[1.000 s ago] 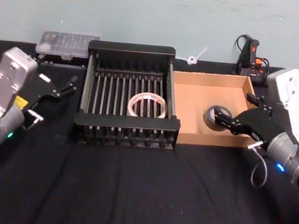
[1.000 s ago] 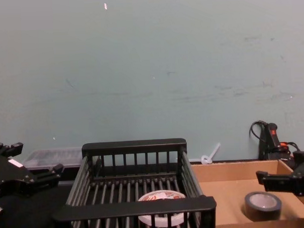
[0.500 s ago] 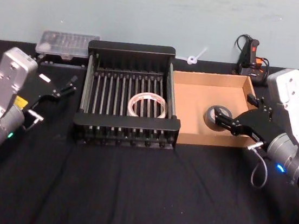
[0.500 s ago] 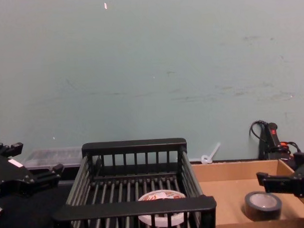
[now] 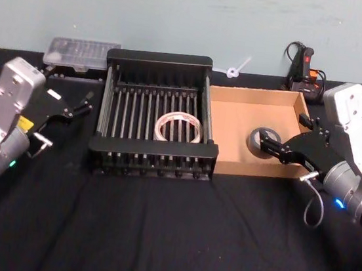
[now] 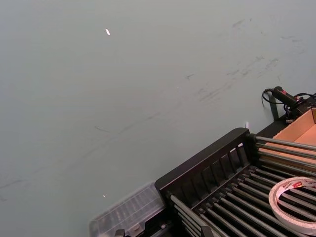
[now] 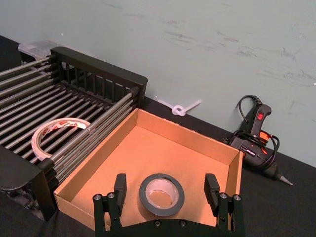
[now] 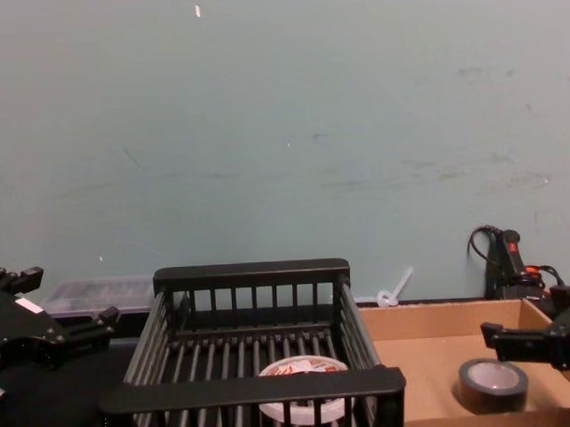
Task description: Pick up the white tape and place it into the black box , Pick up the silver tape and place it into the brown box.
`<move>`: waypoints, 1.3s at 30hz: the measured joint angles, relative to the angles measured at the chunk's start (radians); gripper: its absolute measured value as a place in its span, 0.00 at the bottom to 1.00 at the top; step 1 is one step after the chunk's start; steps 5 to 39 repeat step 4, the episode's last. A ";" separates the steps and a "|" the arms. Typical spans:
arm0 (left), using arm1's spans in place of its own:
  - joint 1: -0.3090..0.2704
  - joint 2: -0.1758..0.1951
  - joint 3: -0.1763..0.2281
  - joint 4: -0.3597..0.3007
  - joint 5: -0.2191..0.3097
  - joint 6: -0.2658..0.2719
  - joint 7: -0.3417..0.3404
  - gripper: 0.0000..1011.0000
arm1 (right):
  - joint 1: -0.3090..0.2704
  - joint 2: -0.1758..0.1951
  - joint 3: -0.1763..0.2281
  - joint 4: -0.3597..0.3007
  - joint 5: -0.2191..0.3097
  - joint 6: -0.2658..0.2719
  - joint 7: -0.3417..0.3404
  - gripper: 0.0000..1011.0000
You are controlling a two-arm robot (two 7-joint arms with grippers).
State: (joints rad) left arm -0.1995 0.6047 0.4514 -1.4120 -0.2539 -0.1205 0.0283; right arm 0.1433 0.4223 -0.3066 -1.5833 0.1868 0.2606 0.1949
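Observation:
The white tape (image 5: 178,127) lies flat on the ribbed floor of the black box (image 5: 160,59), and also shows in the left wrist view (image 6: 296,203) and the chest view (image 8: 303,367). The silver tape (image 5: 264,140) lies flat on the floor of the brown box (image 5: 236,119) beside it. My right gripper (image 5: 282,131) hovers near this roll, open, its fingers (image 7: 120,185) above and short of the silver tape (image 7: 161,194) without touching it. My left gripper (image 5: 86,101) is open and holds nothing, off the black box's left side.
A clear plastic case (image 5: 82,54) sits at the back left by the wall. A black and orange glue gun (image 5: 305,66) with its cord lies at the back right, behind the brown box. A small white plastic piece (image 5: 235,69) rests between them.

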 joint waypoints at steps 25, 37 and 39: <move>0.000 0.000 0.000 0.000 0.000 0.000 0.000 0.99 | 0.000 0.000 0.000 0.000 0.000 0.000 0.000 0.99; 0.000 0.000 0.000 0.000 0.000 0.000 0.000 0.99 | 0.000 0.000 0.000 0.000 0.000 0.000 0.000 0.99; 0.000 0.000 0.000 0.000 0.000 0.000 0.000 0.99 | 0.000 0.000 0.000 0.000 0.000 0.000 0.000 0.99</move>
